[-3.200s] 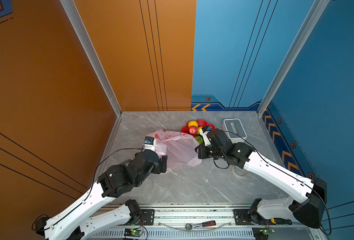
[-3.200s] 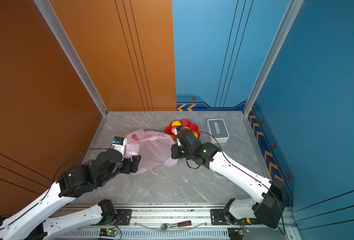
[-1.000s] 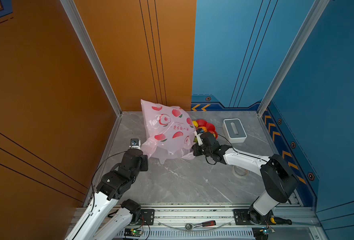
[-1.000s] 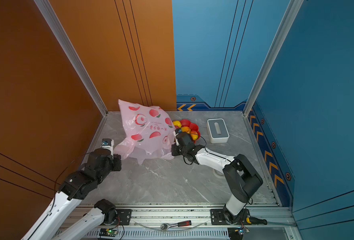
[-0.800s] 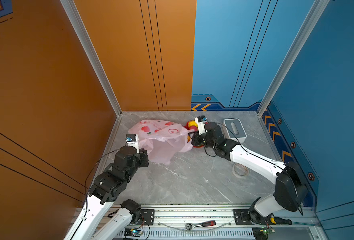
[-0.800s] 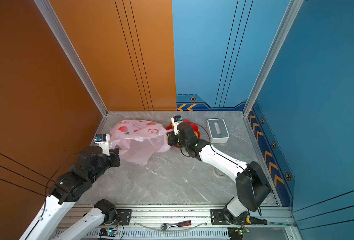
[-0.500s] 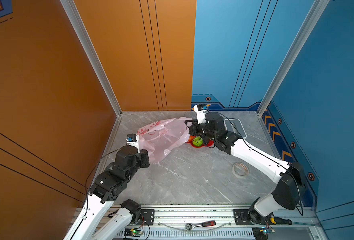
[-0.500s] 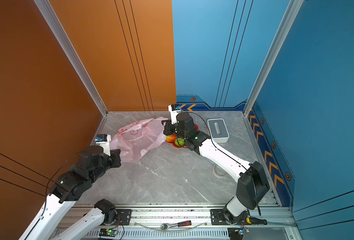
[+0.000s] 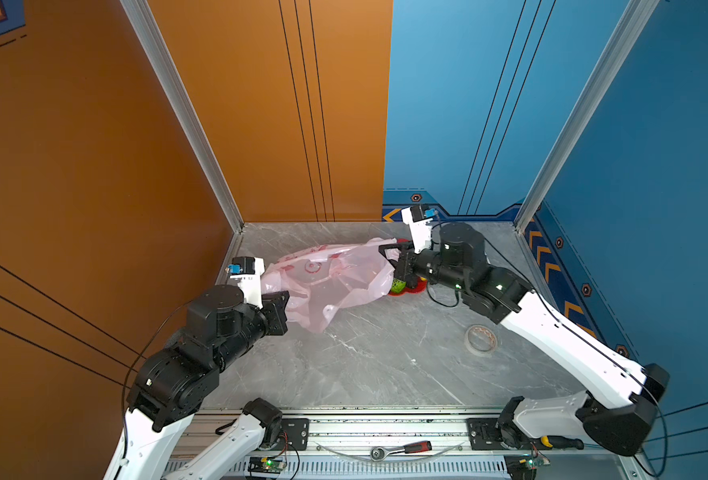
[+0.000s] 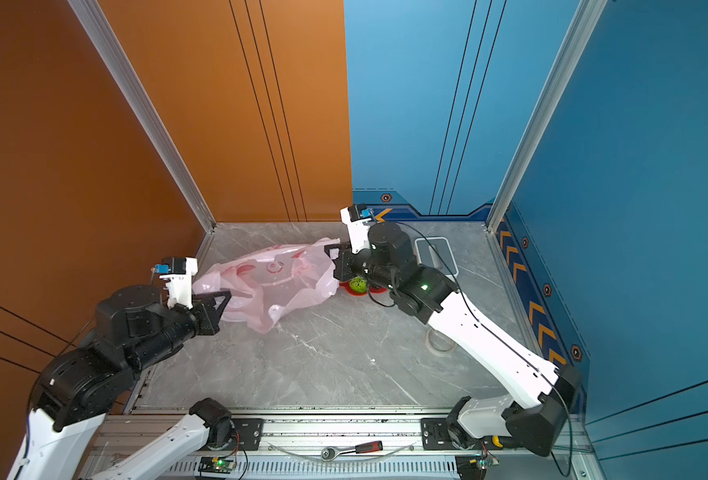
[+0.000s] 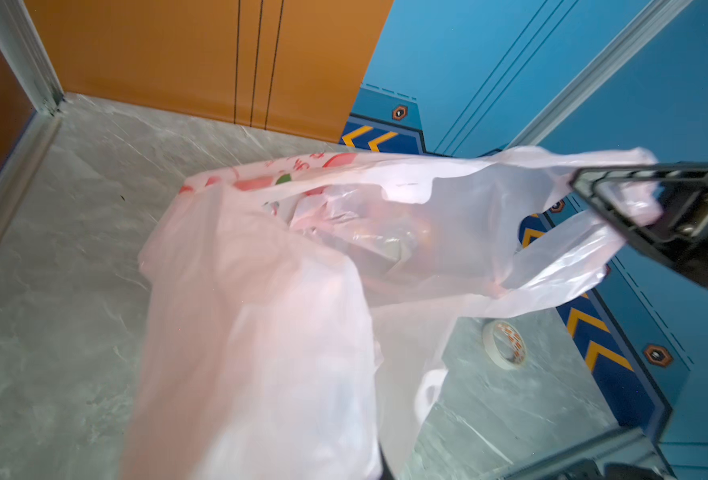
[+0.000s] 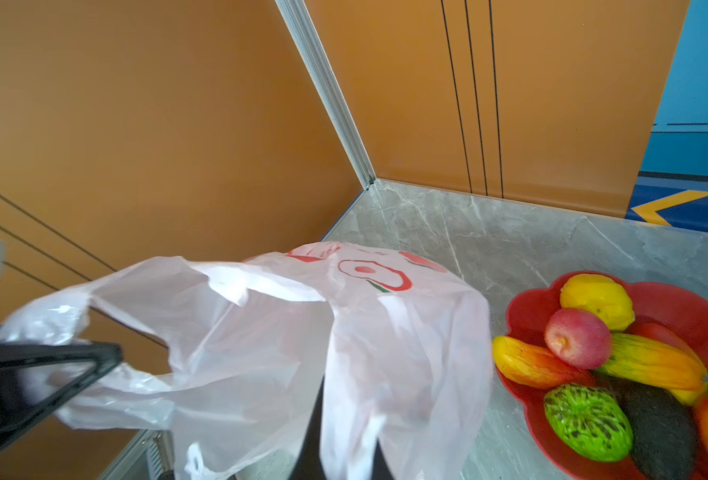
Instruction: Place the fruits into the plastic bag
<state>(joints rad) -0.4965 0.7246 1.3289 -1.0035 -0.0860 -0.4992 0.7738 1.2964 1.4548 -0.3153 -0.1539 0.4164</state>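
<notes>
The pale pink plastic bag hangs over the marble floor, stretched between both grippers. My left gripper is shut on its left handle end. At the bag's right end my right gripper is shut on the other handle, above the red dish. The fruits lie in that dish: a lemon, an apple, a mango, a green one and an avocado. The bag covers my left jaws in the left wrist view.
A white-grey tissue box sits behind the right arm near the back right. A tape roll lies on the floor to the right. Orange and blue walls close in the back and sides. A red-handled ratchet rests on the front rail.
A second ago the bag billowed high; it has since come down to hang stretched between my raised grippers. My right gripper moved back over the dish. The left arm rose and its gripper closed.
</notes>
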